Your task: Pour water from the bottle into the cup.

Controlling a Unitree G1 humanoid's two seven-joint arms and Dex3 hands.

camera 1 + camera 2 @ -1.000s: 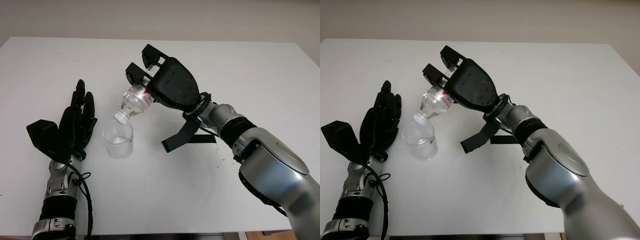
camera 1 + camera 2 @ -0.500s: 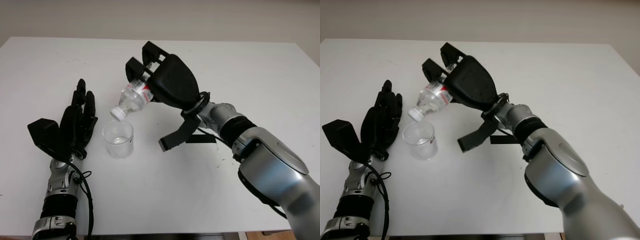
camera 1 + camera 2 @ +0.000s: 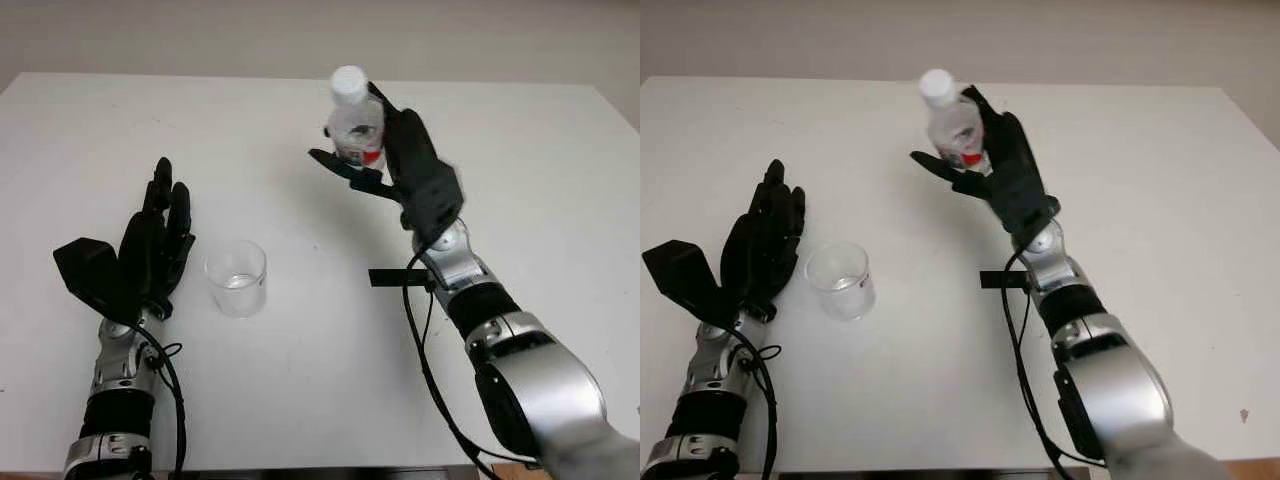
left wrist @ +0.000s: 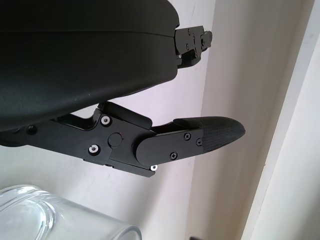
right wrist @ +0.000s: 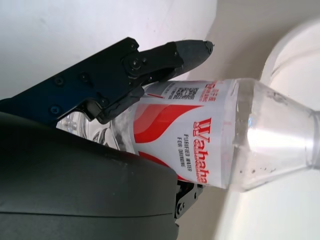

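Standing on the white worktop [image 3: 520, 150] near the front, a clear plastic cup [image 3: 237, 278] sits upright, its mouth up. Just beside it, on the robot's left, the left hand [image 3: 150, 250] is open and holds nothing. Farther back and well apart from the cup, the right hand [image 3: 400, 165] is raised above the worktop, clenched around a clear water bottle [image 3: 354, 125] with a red-and-white label. The bottle's long axis is upright, white cap pointing up.
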